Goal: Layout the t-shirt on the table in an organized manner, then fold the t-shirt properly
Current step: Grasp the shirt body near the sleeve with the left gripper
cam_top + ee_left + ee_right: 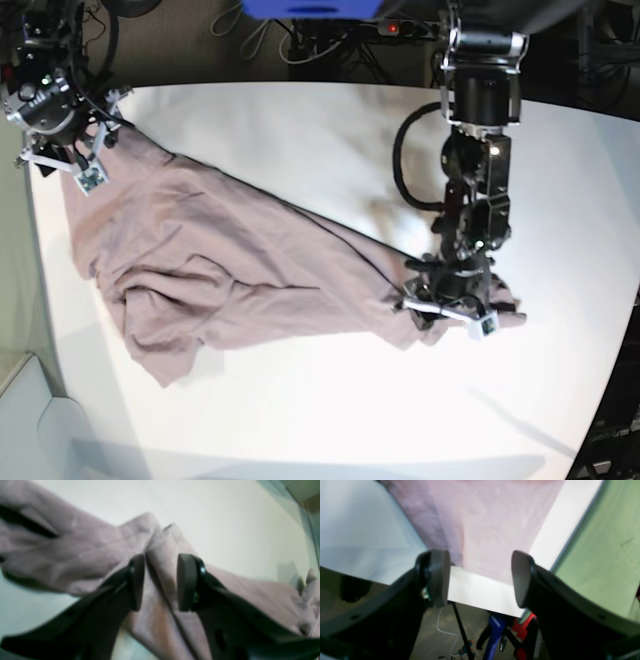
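The mauve-pink t-shirt [230, 260] lies crumpled and stretched slantwise over the white table [320, 420], from the far left corner to the middle right. My left gripper [450, 312] sits at the shirt's right end. In the left wrist view the left gripper [161, 582] has its jaws partly open and empty above the t-shirt [75, 550], which lies below and beyond the pads. At the far left corner my right gripper [65, 168] hovers by the shirt's edge. In the right wrist view the right gripper [480, 580] is wide open and holds nothing, with the t-shirt [490, 522] just past its tips.
The table's edge [480, 590] runs right under the right gripper's tips. Below it are blue and red clamps [495, 630] and cables on the floor. A green surface [602, 555] lies beside the table. The left arm's black cable [400, 170] loops above the tabletop.
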Controlling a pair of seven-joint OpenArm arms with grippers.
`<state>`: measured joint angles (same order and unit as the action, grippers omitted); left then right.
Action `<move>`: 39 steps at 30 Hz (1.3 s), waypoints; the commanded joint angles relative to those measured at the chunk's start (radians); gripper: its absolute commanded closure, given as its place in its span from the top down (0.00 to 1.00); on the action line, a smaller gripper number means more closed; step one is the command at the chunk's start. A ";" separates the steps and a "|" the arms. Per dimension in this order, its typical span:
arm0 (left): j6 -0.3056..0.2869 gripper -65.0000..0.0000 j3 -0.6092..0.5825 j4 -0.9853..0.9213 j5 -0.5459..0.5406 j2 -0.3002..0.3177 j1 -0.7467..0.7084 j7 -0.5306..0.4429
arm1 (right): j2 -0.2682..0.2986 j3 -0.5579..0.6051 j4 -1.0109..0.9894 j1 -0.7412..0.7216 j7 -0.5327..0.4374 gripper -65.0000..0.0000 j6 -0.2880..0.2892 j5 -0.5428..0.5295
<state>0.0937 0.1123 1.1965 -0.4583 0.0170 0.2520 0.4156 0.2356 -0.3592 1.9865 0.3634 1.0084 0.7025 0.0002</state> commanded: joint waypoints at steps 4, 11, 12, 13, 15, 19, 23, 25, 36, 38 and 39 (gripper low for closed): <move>-0.005 0.34 -0.001 -0.042 -0.004 -0.002 0.057 -0.017 | 0.012 -0.005 0.015 -0.002 -0.012 0.60 -0.004 -0.001; -0.005 0.34 -0.009 -0.097 -0.004 -0.021 0.085 -0.071 | 0.012 -0.005 0.015 -0.002 -0.012 0.60 -0.004 -0.001; -0.005 0.34 -0.010 -0.112 -0.004 -0.024 0.085 -0.091 | 0.012 -0.005 0.015 -0.002 -0.012 0.60 -0.004 -0.001; -0.005 0.34 -0.010 -0.135 -0.004 -0.025 0.086 -0.105 | 0.012 -0.005 0.015 -0.002 -0.012 0.60 -0.004 -0.001; -0.005 0.33 -0.010 -0.186 -0.004 -0.025 0.103 -0.119 | 0.012 -0.005 0.015 -0.002 -0.012 0.60 -0.004 -0.001; -0.005 0.33 -0.010 -0.255 -0.004 -0.045 0.123 -0.122 | 0.026 -0.005 0.015 -0.002 -0.012 0.60 -0.004 -0.001; -0.007 0.11 -0.010 -0.243 -0.010 -0.047 0.125 -0.122 | 0.032 -0.005 0.015 -0.002 -0.012 0.60 -0.004 -0.001; -0.005 0.00 -0.010 -0.203 -0.010 -0.048 0.122 -0.114 | 0.037 -0.005 0.015 -0.002 -0.012 0.60 -0.004 -0.001; 0.054 0.00 -0.164 0.010 0.095 -0.078 0.060 -0.111 | 0.037 -0.007 0.015 -0.002 -0.012 0.60 -0.004 -0.001; 0.134 0.00 -0.237 0.026 0.198 -0.081 0.056 -0.111 | 0.037 -0.005 0.015 -0.002 -0.012 0.60 -0.004 -0.001; 0.180 0.00 -0.267 0.036 0.244 -0.081 0.056 -0.111 | 0.037 -0.005 0.015 -0.002 -0.010 0.60 -0.004 -0.001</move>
<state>0.2638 -0.1574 1.2102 -0.2211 -0.0586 0.2810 0.3340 0.2588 -0.3588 1.9865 0.3641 1.0080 0.7021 -0.0002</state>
